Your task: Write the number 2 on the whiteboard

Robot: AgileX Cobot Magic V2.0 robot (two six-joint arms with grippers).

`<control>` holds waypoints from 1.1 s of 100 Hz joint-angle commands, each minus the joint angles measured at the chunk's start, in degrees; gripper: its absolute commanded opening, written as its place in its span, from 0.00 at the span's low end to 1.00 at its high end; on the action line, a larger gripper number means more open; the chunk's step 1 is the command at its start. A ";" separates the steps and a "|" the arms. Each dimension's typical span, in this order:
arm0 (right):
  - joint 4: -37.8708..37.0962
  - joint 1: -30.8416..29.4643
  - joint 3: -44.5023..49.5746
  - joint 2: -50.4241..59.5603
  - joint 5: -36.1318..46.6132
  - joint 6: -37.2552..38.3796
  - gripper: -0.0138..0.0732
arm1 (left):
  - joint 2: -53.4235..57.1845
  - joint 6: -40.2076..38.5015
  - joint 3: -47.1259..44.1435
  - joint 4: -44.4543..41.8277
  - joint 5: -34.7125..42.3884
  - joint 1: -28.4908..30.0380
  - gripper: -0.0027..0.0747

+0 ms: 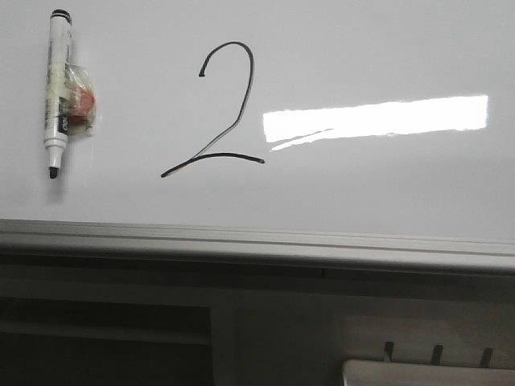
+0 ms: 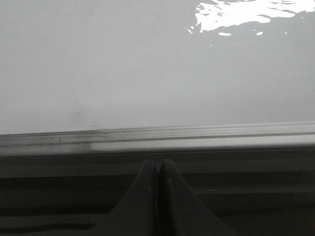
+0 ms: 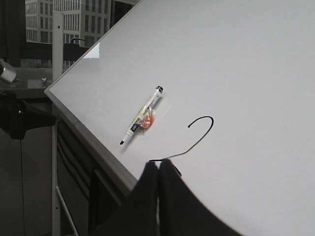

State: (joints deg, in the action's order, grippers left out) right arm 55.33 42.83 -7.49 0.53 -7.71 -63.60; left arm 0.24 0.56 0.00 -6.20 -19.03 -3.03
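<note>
the 2 is on the board, looks pretty much done

front view: the number 2 (image 1: 217, 112) sits drawn in full on the whiteboard (image 1: 362, 185), hooked top, long diagonal, wavy base. the marker (image 1: 57, 90) lies uncapped on the board well to the left of the digit, with a small clear wrapper with something red (image 1: 81, 108) stuck beside it. i'd say nothing is left except maybe parking the arms. a bright light glare lies right of the digit, and the grey rail (image 1: 257, 241) runs along the board's near edge.

left wrist view: the left end effector (image 2: 159, 167) is closed on nothing, hanging just off the rail, bare glossy board beyond.

right wrist view: the right end effector (image 3: 158, 167) is also closed and empty, near the digit's base. city buildings (image 3: 64, 19) show through a window past the board's corner.
</note>
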 commanded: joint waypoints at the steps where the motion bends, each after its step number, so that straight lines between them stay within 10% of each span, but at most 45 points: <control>1: 0.74 -0.10 -1.44 -0.23 2.54 0.07 0.08 | 1.47 -0.56 -0.71 -0.32 3.24 0.03 0.01; 87: 0.57 -0.10 -1.44 -0.23 4.45 1.02 0.08 | 1.47 -0.56 -0.71 -0.32 3.24 0.03 0.01; 97: -13.01 -0.22 -1.44 -0.23 6.56 16.03 0.08 | 1.47 -0.56 -0.71 -0.32 3.24 0.03 0.01; 110: -48.01 -0.22 -1.44 -0.23 10.38 50.12 0.08 | 1.47 -0.56 -0.71 -0.32 3.24 0.03 0.01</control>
State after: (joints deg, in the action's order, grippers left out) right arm 28.54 42.83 -7.49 0.53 -3.75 -34.09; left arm 0.24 0.44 0.00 -6.33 -19.12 -3.03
